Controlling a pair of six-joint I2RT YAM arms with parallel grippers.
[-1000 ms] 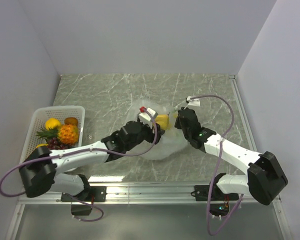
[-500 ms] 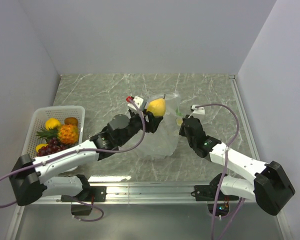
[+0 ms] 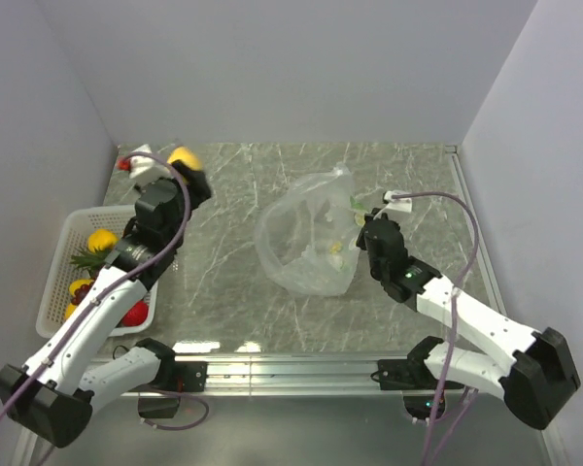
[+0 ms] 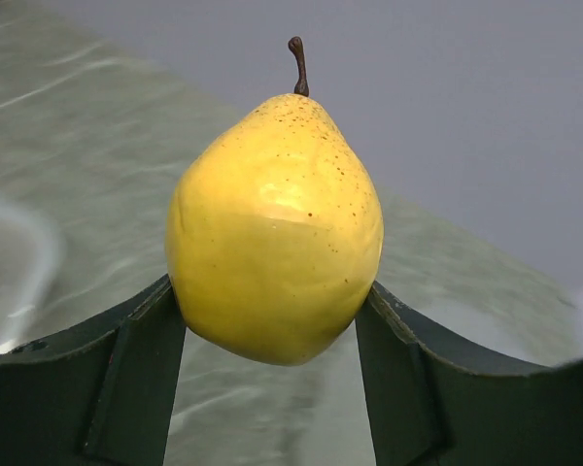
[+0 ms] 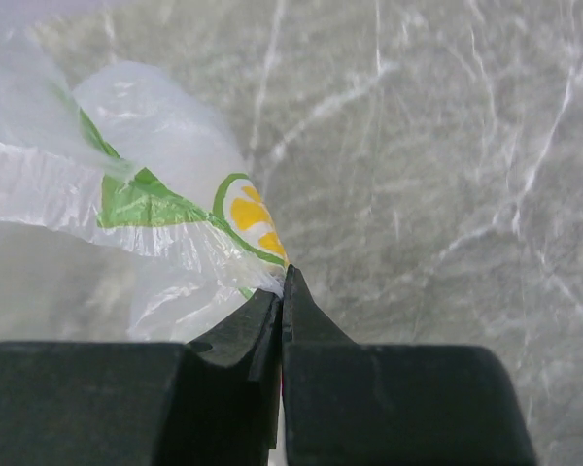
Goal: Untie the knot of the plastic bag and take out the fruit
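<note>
Holding large yellow speckled pear (image 4: pixel 272 194) in left hand (image 4: pixel 270 330), fingers closed part-way onto its wide belly from both sides, brown stem pointing up in the wrist view. Sitting at upper left of the top view, over grey-green marbled counter (image 3: pixel 233 184), well apart from thin clear plastic bag (image 3: pixel 301 238) at centre.

Key geometry: white slatted plastic basket (image 3: pixel 92 213) lying below and slightly left of the pear in the top view, right by the left forearm. Already carrying a round yellow fruit (image 3: pixel 102 240) and more, partly hidden by the arm. So probably mid-carry to the basket: expect a short pull down-frame, then release over the basket's upper half. Left arm clearly the nearer one; right arm nowhere close.

Pinching the green-and-yellow printed edge of the bag with right hand (image 5: pixel 284 291), fingers fully closed on the film, at the bag's right side in the top view. No tied lump visible; neck at the bag's top looking loose, so untying likely done. Can't tell whether any fruit remains inside: only small yellowish patches through the film, possibly print.
</note>
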